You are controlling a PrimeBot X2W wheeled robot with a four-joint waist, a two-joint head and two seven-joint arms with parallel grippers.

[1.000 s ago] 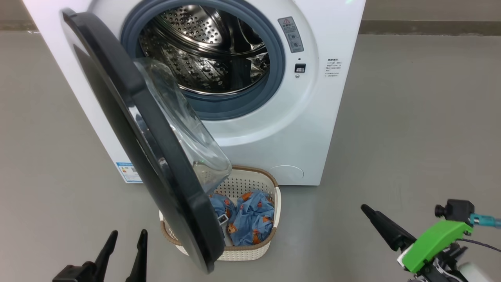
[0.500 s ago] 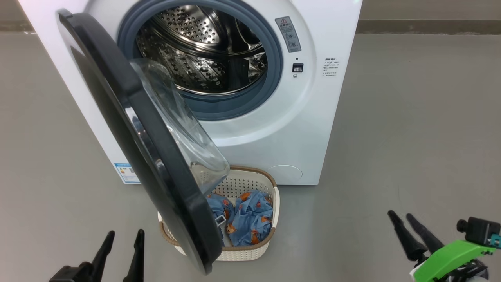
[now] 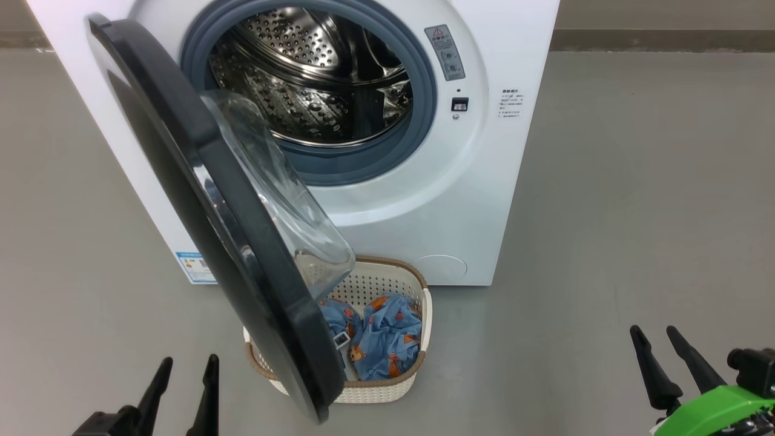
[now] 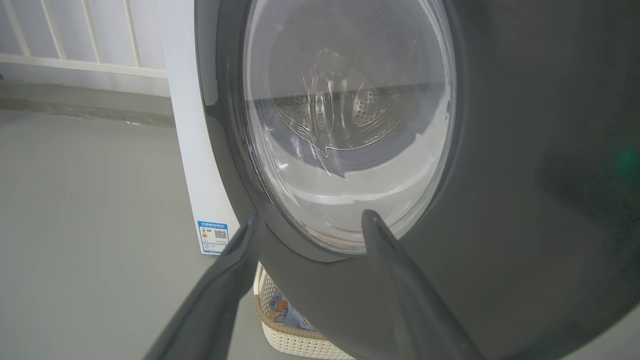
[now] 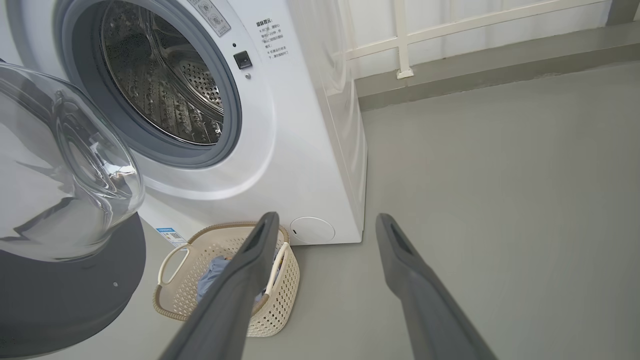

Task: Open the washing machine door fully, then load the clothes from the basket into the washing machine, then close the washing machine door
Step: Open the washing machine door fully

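Observation:
The white washing machine (image 3: 424, 200) stands ahead with its steel drum (image 3: 315, 79) bare. Its black-rimmed door (image 3: 242, 254) hangs partly open, swung out over the cream basket (image 3: 387, 387) on the floor. Light-blue printed clothes (image 3: 387, 339) lie in the basket, partly hidden by the door. My left gripper (image 3: 186, 369) is open at the lower left, just left of the door's edge, holding nothing. My right gripper (image 3: 654, 336) is open at the lower right, well away from the basket. In the left wrist view the door's glass (image 4: 350, 125) sits close in front of my fingers (image 4: 235, 260).
Grey floor (image 3: 636, 181) spreads wide to the right of the machine. A blue label (image 3: 195, 266) marks the machine's lower left front. A low kerb and white railing (image 5: 410, 45) run behind the machine.
My right gripper has moved to the right, turning so both fingers point roughly level and forward. The camera shifted slightly. The door, basket and left gripper stay as they were.

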